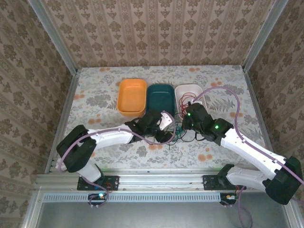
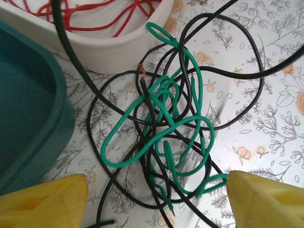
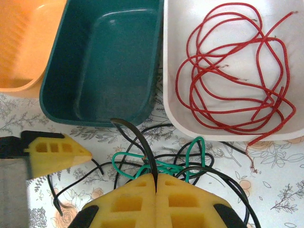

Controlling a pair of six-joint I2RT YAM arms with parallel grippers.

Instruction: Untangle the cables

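Looped green cable [image 2: 198, 92], black cable [image 2: 66, 42] below wide-open left claw [image 2: 157, 190]; right claw [image 3: 155, 179] tight on black cable.

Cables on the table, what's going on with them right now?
The right pincer is shut on a black cable at the edge of the green-and-black tangle. The left pincer hangs open over that tangle, holding nothing. The red cable already lies by itself in the white bin.

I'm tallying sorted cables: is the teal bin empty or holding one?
Empty. The teal bin has a bare floor in the right wrist view; the green cable and black cable lie tangled on the table outside it.
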